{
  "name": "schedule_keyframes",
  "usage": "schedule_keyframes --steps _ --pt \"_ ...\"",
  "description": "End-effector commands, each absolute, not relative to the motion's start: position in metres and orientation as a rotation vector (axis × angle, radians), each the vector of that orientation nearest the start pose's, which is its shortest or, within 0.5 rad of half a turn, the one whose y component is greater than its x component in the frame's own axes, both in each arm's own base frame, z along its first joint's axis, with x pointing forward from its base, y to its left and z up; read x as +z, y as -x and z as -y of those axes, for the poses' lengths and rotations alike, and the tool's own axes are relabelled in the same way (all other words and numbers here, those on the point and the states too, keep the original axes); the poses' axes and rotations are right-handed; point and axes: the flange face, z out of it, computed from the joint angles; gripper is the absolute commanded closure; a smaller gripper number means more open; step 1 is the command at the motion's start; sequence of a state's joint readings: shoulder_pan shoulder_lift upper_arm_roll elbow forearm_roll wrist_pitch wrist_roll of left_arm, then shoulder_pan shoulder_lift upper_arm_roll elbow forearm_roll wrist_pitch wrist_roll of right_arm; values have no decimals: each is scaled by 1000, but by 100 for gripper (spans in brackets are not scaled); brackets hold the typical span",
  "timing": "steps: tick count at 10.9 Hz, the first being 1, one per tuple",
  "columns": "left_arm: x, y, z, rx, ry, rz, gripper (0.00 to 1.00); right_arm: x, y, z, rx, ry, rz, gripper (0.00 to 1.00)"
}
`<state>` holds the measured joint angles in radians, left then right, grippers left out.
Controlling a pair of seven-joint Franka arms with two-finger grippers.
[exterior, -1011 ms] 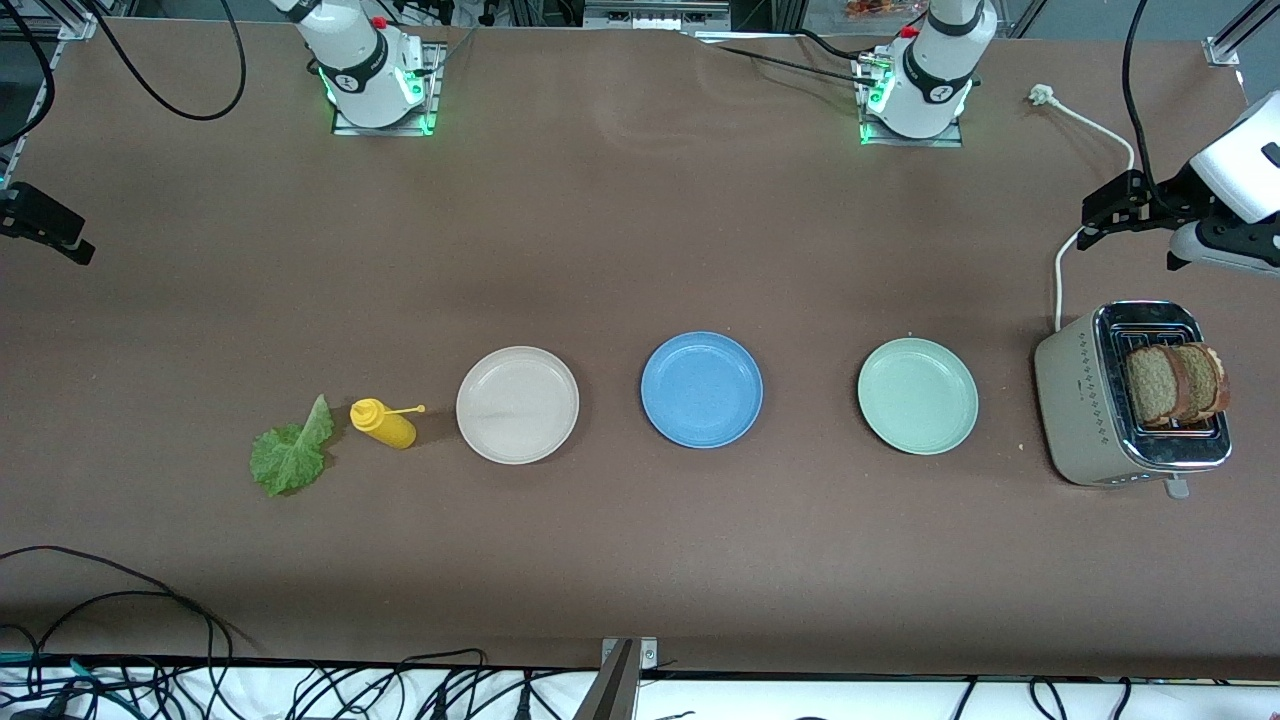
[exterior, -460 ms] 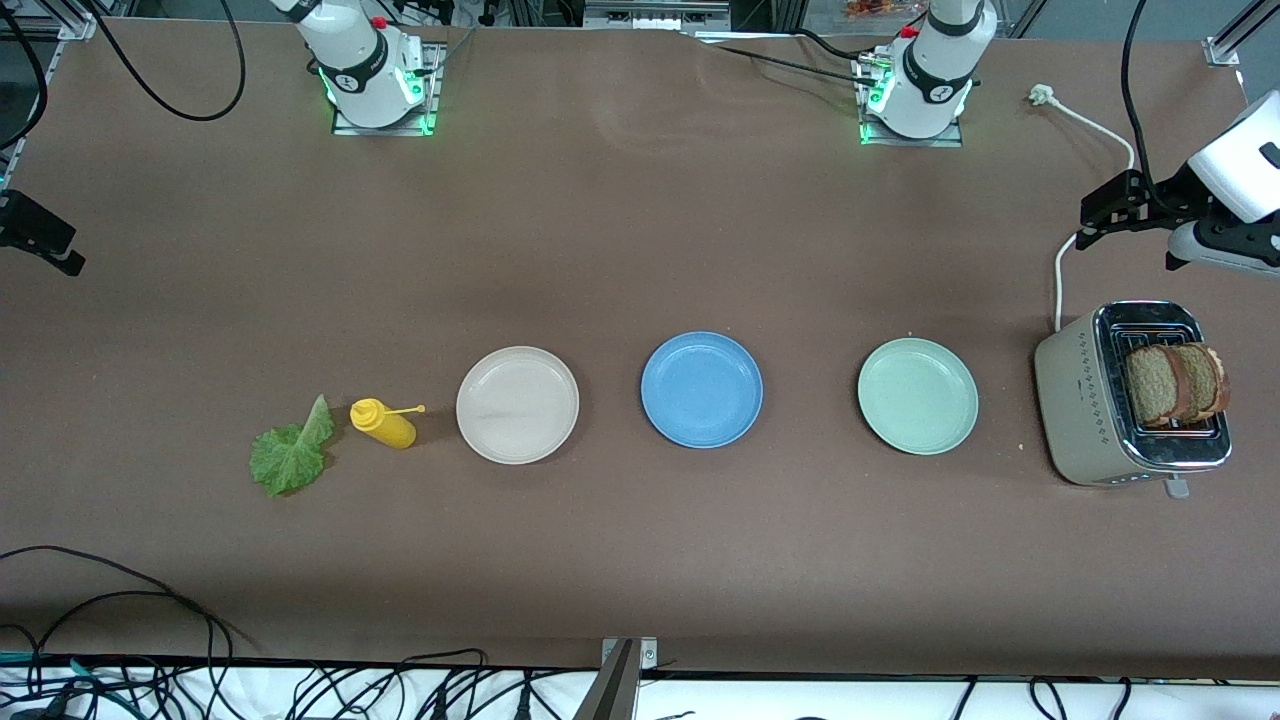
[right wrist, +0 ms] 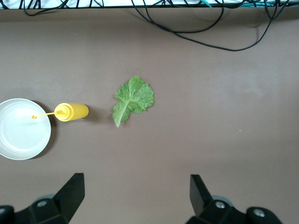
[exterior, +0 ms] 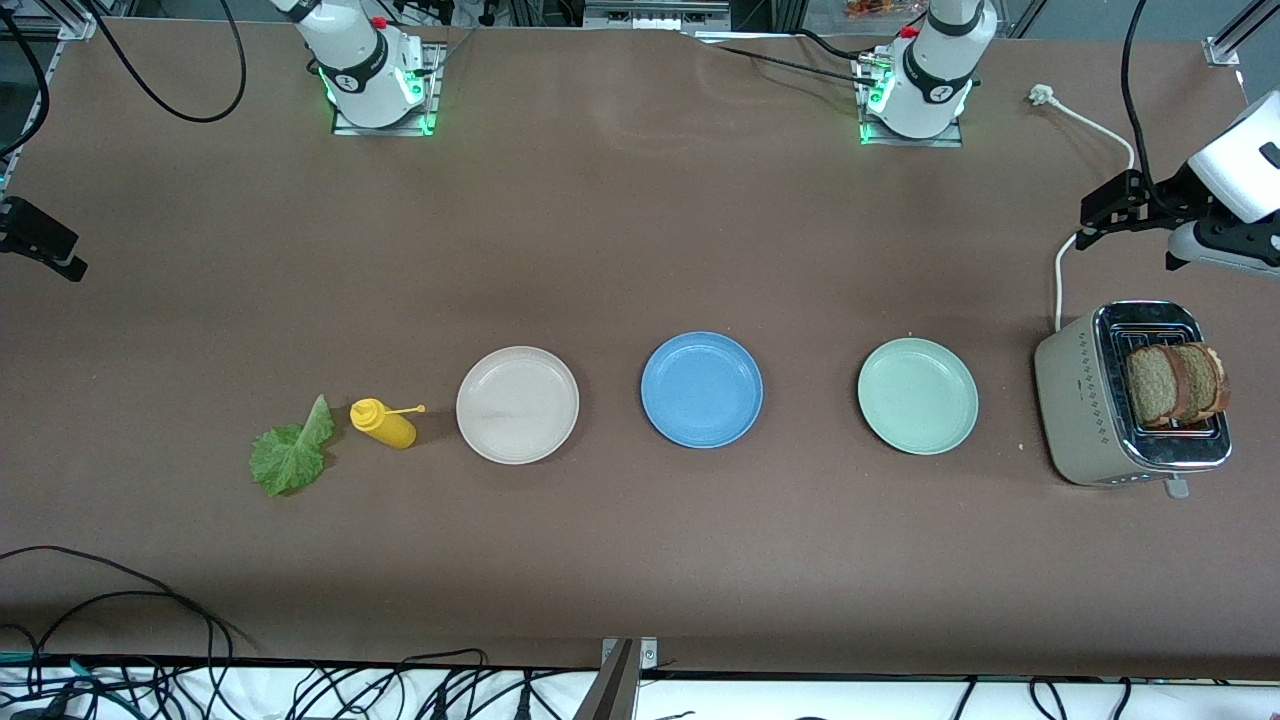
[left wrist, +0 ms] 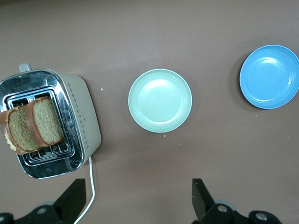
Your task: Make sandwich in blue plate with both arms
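only the wrist views show both pairs of fingers spread wide and holding nothing: left gripper [left wrist: 135, 200] high over the toaster [exterior: 1130, 400] end, right gripper [right wrist: 135, 198] high over the lettuce leaf [exterior: 290, 452] end. three plates sit in a row, blue plate [exterior: 701, 389] between white plate [exterior: 517, 404] and green plate [exterior: 917, 395]. two bread slices [exterior: 1175, 382] stand in the toaster; one yellow bottle [exterior: 383, 422] lies between leaf and white plate.

The toaster [exterior: 1130, 400] hides the bottoms of the two bread slices [exterior: 1175, 383]. The front view's edges cut off both arms, and the white plate [right wrist: 21, 129] is cut off in the right wrist view.
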<state>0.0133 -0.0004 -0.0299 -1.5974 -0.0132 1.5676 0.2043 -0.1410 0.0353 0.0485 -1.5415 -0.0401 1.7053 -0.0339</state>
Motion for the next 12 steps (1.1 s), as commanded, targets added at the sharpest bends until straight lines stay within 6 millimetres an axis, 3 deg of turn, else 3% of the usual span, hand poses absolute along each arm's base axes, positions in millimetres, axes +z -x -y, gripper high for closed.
schedule_keyframes --steps 1,7,12 --pt "619 -554 12 48 3146 -342 0 635 -579 59 -216 3180 -118 0" --pt "616 -555 -1 57 3150 -323 0 635 -579 60 -219 3180 -120 0" --pt "616 -554 2 60 3147 -327 0 635 -579 60 -219 3180 -120 0"
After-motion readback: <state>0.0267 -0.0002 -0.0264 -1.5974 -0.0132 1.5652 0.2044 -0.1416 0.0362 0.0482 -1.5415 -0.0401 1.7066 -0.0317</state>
